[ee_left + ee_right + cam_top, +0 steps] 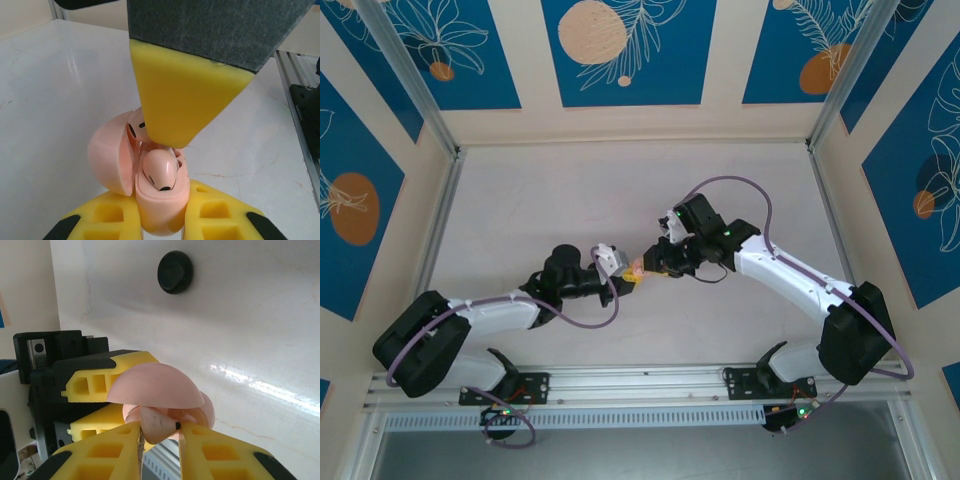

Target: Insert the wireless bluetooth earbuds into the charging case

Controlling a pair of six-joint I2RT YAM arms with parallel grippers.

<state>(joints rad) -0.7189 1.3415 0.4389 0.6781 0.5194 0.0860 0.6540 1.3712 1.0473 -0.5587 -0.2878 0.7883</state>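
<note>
The pale pink charging case (159, 212) is held clear of the table with my left gripper (161, 196) shut on its base, and its lid (111, 159) hangs open to the left. One pink earbud (161, 170) sits in the case. My right gripper (160, 428) is shut on a second pink earbud (159, 421) at the case mouth, under the open lid (155, 385). In the left wrist view one of the right gripper's yellow fingers (180, 90) covers most of that earbud (135, 128). From above, both grippers meet at the case (636, 270) mid-table.
A round black case (175, 271) lies shut on the white table (250, 315), away from the grippers. A metal rail (640, 385) with the arm bases runs along the near edge. Walls enclose the table on the other three sides.
</note>
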